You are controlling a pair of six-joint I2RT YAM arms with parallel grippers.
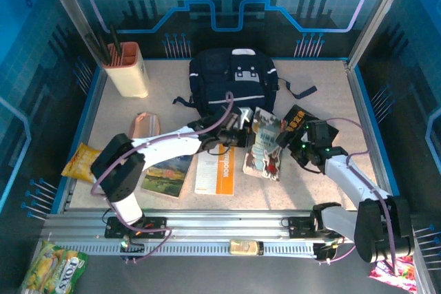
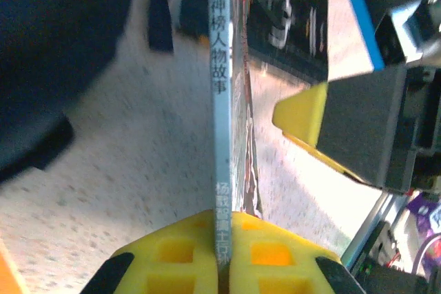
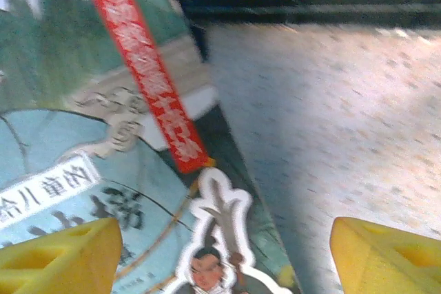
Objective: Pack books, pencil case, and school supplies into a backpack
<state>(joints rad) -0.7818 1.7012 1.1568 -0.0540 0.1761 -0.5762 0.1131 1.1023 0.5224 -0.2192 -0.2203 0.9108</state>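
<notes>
The navy backpack [image 1: 233, 77] lies at the back centre. My left gripper [image 1: 241, 133] [image 2: 222, 242] is shut on the spine edge of the teal-red cartoon book [image 1: 267, 144] [image 2: 220, 101], holding it on edge just in front of the backpack. My right gripper [image 1: 299, 148] [image 3: 224, 266] stands open right beside that book, whose cover [image 3: 103, 170] lies between its yellow fingers [image 3: 62, 259]. The landscape book [image 1: 167, 175] and the white-and-orange notebook [image 1: 215, 170] lie flat under the left arm. A salmon-pink pencil case [image 1: 145, 126] lies at the left.
A black cover with yellow text [image 1: 298, 118] [image 2: 286, 18] lies right of the held book. A beige pen holder [image 1: 127, 70] stands at the back left. A yellow snack bag [image 1: 83, 163] sits at the left edge. Blue walls [image 1: 358, 94] ring the table.
</notes>
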